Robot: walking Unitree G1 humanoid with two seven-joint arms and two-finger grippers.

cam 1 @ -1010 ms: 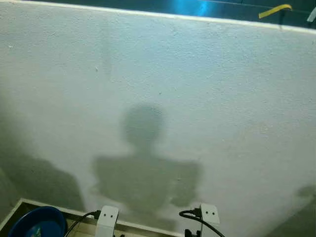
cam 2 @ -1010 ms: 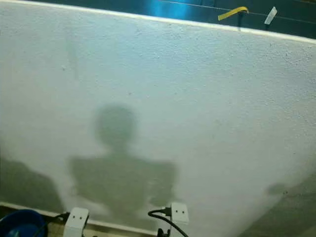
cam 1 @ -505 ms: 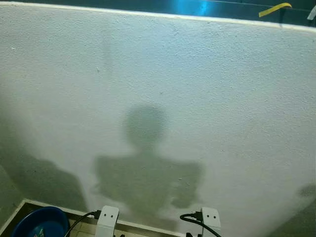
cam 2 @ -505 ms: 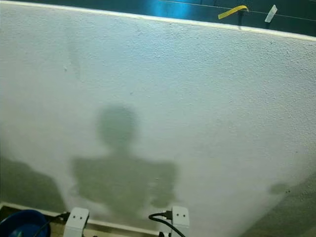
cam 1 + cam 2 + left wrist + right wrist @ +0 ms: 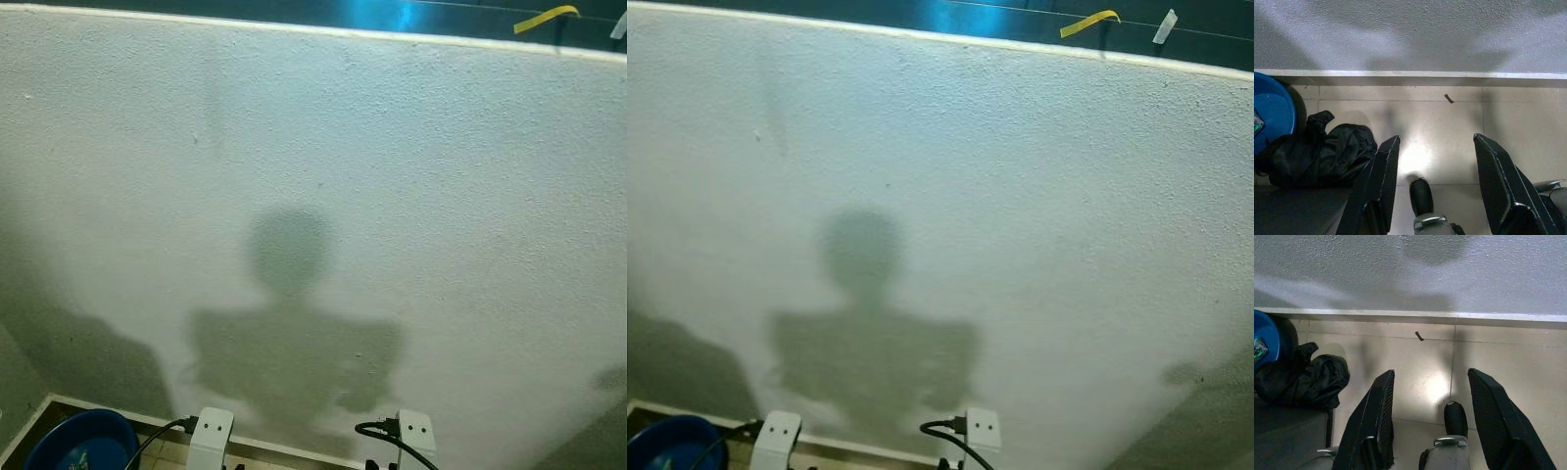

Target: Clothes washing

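Facing the wall (image 5: 392, 147), both grippers hang wide open and empty over the floor (image 5: 1420, 362), and the dark garment (image 5: 1317, 154) lies heaped, perhaps longways leftward, beside the blue basin (image 5: 1271, 115), nearer the left gripper (image 5: 1437, 171) than the right gripper (image 5: 1427, 406).

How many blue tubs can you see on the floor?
1. The blue tub sits on the tiled floor by the white wall, touching a black garment. Others may be hidden.
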